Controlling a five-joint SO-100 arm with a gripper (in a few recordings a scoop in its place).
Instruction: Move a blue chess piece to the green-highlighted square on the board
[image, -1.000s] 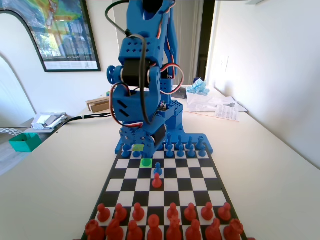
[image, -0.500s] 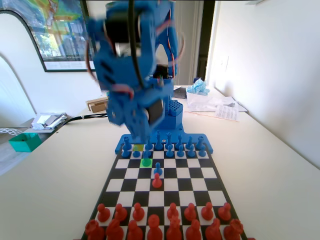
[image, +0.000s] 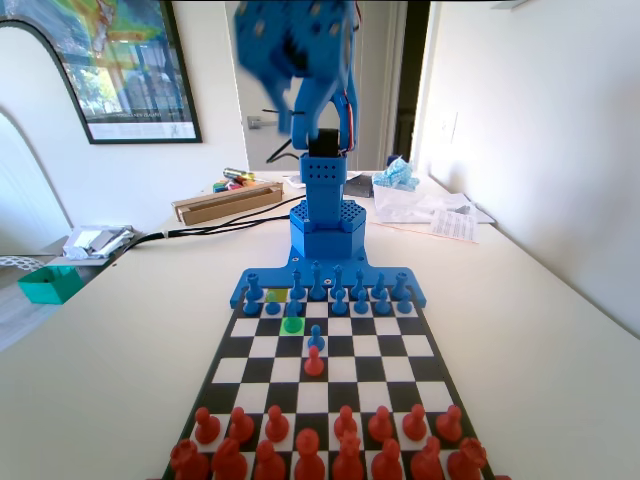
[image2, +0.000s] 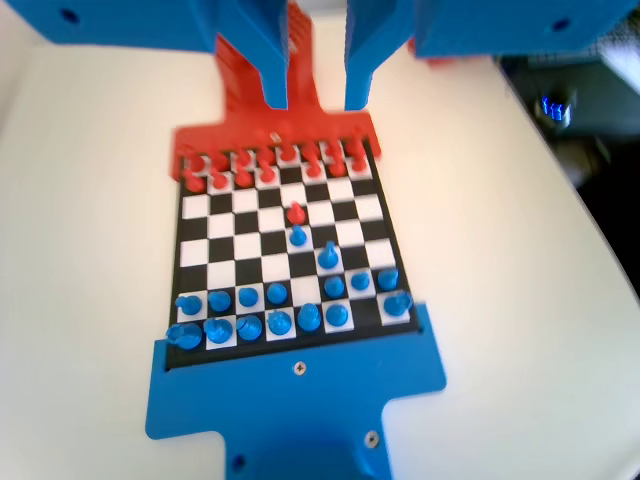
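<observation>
The arm has swung up off the board (image: 330, 360); fingers (image2: 275, 80) apart, empty; the blue chess piece (image: 294, 307) stands on the green-highlighted square (image: 292, 325).

Blue plastic arm, printed parts
A perforated blue block tops a flared hexagonal base; black and red cables loop by the upper joint; the gripper (image2: 315, 95) has two blunt, squared blue jaws
</observation>
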